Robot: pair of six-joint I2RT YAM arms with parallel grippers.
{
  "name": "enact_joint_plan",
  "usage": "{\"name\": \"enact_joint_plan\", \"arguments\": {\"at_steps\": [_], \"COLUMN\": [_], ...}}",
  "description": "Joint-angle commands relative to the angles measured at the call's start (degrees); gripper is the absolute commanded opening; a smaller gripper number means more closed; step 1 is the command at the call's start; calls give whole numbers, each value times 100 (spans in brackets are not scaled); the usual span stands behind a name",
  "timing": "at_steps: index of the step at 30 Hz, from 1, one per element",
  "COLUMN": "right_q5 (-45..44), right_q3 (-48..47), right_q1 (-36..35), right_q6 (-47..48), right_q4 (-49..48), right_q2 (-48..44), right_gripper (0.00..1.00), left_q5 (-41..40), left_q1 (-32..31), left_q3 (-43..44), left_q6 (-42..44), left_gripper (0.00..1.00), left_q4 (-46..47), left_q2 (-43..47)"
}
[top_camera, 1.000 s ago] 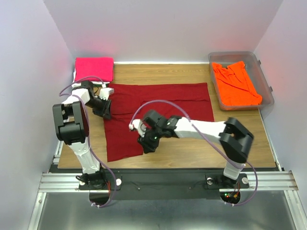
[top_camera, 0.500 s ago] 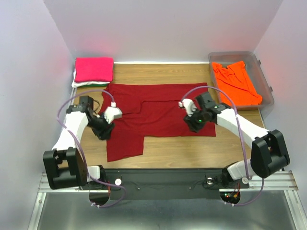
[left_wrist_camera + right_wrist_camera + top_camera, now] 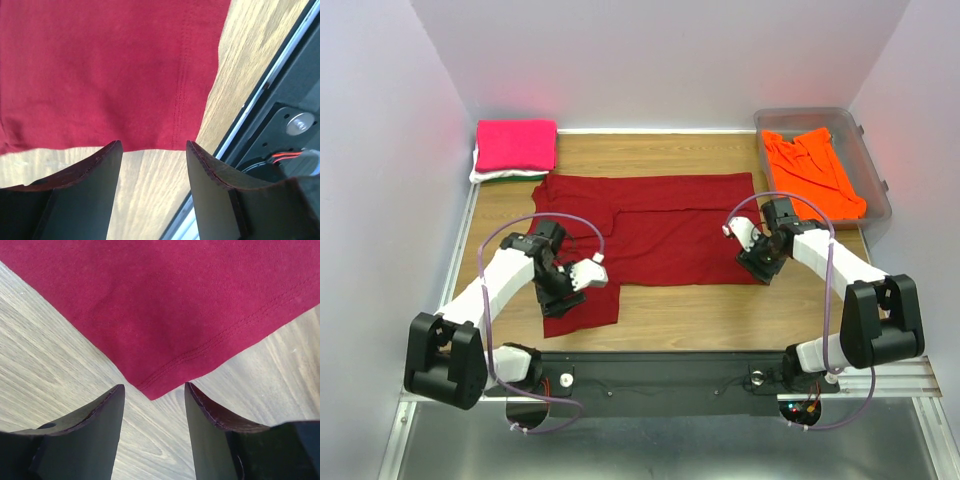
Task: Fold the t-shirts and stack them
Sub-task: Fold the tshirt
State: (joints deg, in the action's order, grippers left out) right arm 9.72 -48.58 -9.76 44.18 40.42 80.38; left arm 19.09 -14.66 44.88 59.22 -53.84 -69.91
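- Since a second ago both arms have swung apart. The right arm has left the middle of the dark red t-shirt (image 3: 660, 230) for its near right corner, and the left arm has come from the shirt's far left edge to its near left flap.
- Top view: the dark red t-shirt lies spread flat in the middle of the tabletop (image 3: 720, 305). Its long axis runs left to right, and one flap reaches toward the near edge at the left end. I cannot tell which end is the neck.
- Top view: the left pincer (image 3: 562, 298) sits over that flap and the right pincer (image 3: 761, 268) over the near right corner.
- Top view: a folded hot pink t-shirt (image 3: 516, 143) tops a small stack in the far left corner, with white and green edges (image 3: 492, 177) showing under it. A bright orange t-shirt (image 3: 810, 175) lies crumpled in a clear tub (image 3: 876, 190) at the far right.
- Left wrist view: the left pincer (image 3: 154, 147) stands apart, gripping nothing. The flap's stitched edge lies just beyond its fingertips (image 3: 107, 162).
- Right wrist view: the right pincer (image 3: 154, 390) also stands apart. The hemmed corner of the shirt points down between its fingers (image 3: 107, 407), flat on the wood.
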Motion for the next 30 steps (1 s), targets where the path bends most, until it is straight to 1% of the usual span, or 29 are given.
{"name": "enact_joint_plan", "arguments": {"at_steps": [1,4,6,10,12,19,21,24,27,30], "right_q5": [39,83,171,329,382,347,268,127,101,13], "right_q3": [-20,-90,-152,-126,-91,85,225,453,551,647], "right_q1": [18,18,18,9,9,9,9,18,9,9], "right_q6": [336,354,354,547,582,767,889,1021,996,943], "right_q4": [1,-8,-8,1,18,36,36,27,-69,-394], "right_q2": [-5,118,154,66,66,-13,-206,-338,-251,-111], "right_gripper": [57,57,57,54,52,50,47,45,45,45], "left_q5": [-747,-1117,-1162,-978,-916,-723,-688,-679,-661,-679], "left_q1": [-511,-574,-556,-521,-381,199,305,384,384,384], "left_q3": [-120,-173,-112,55,108,319,354,346,284,144], "left_q6": [-139,-165,-148,-139,-139,45,72,116,107,90], "left_gripper": [63,58,54,49,48,48,48,48,48,50], "left_q4": [110,523,769,849,814,726,700,717,779,919], "left_q2": [223,145,92,-13,-154,-374,-401,-427,-471,-506]}}
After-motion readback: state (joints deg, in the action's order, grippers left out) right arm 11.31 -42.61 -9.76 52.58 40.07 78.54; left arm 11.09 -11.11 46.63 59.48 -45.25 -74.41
